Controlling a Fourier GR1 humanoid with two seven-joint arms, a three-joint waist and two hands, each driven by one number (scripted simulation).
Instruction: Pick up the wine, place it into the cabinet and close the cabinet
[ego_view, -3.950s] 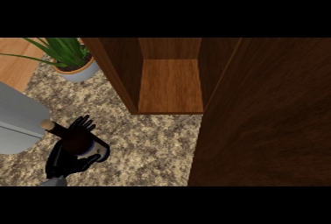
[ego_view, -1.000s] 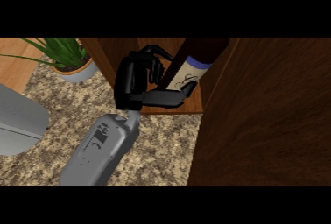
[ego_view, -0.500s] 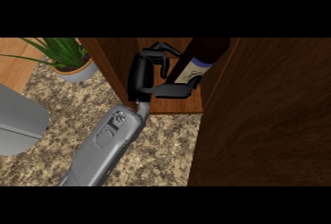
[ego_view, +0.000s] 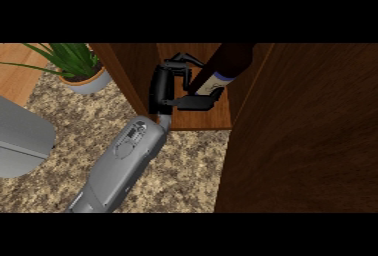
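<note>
One hand only is at work, and it comes in from the left side of the view, so I take it for the left; the right shows nowhere. Biggest thing in sight is the cabinet door (ego_view: 303, 130), swung wide and filling the whole right side. Next, the cabinet (ego_view: 203, 117) itself, open toward the desk (ego_view: 177, 170), with its wooden floor showing. A grey forearm slants up across the desk into that opening. At its end the left hand (ego_view: 166, 87) sits inside the cabinet, fingers and thumb curled round the wine (ego_view: 221, 70), thumb crossing under the label.

The wine lies just right of the palm, between hand and door. Its long axis looks well off upright, leaning clearly toward the door at the top; its base is hidden behind the thumb, so I cannot tell whether it rests on the cabinet floor. To my eye the release turns on that. The door, well right of the hand, waits to be shut.
</note>
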